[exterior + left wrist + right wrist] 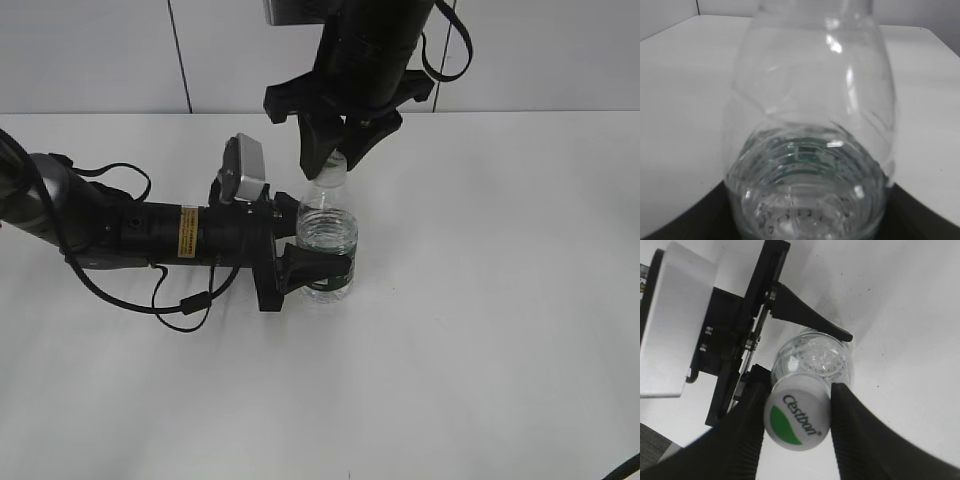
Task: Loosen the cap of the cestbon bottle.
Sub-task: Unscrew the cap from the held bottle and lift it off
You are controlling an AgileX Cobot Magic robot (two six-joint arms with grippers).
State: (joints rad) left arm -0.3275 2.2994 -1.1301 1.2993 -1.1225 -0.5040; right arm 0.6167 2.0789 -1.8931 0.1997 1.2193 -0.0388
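Observation:
The clear cestbon bottle (326,236) stands upright on the white table, its dark green label low on the body. My left gripper (312,270) is shut on the bottle's body from the left; the bottle (810,125) fills the left wrist view between the black jaw tips. My right gripper (333,160) comes down from above and is shut on the white cap (797,413), which shows a green leaf mark and the word Cestbon. In the right wrist view both black fingers (796,422) touch the cap's sides. The cap is mostly hidden by the fingers in the exterior view.
The white table (480,330) stretches around the bottle. The left arm (130,235) lies low across the left side with loose black cables (185,310) trailing beside it. A pale wall (100,60) runs behind the table.

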